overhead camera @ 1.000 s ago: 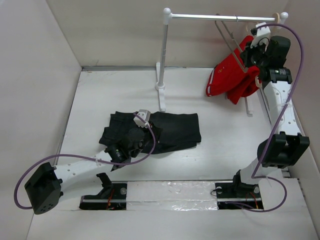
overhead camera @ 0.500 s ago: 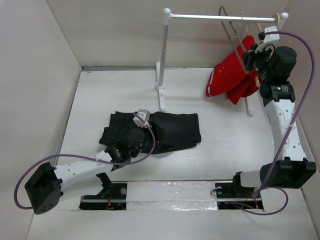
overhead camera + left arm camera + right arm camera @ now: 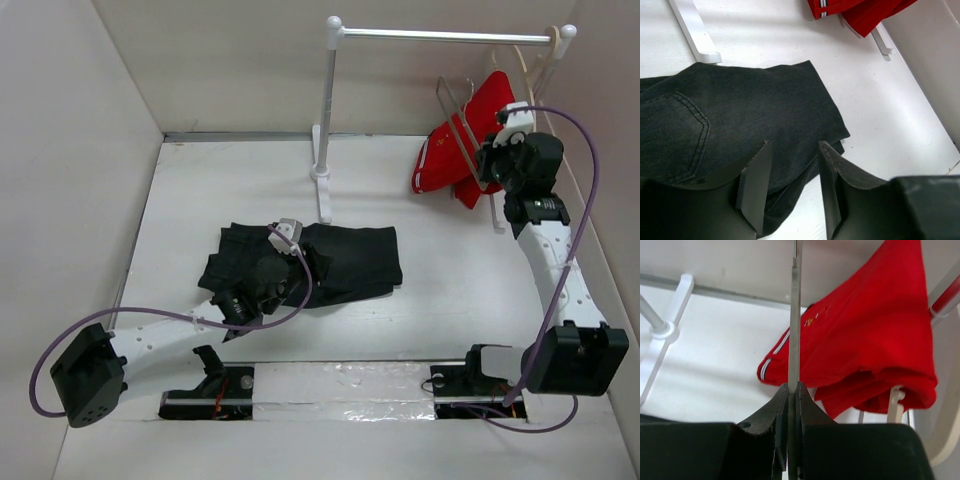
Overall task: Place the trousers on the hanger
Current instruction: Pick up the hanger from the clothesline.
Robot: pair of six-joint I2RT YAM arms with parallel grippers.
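The right gripper is clamped on the hanger, whose wire rises straight from its jaws at the far right. The trousers lie folded left-to-right on the table, well apart from it, directly under the left gripper, whose jaws stand parted and empty.

We see a white clothes rack at upper centre. A red garment hangs at upper right.
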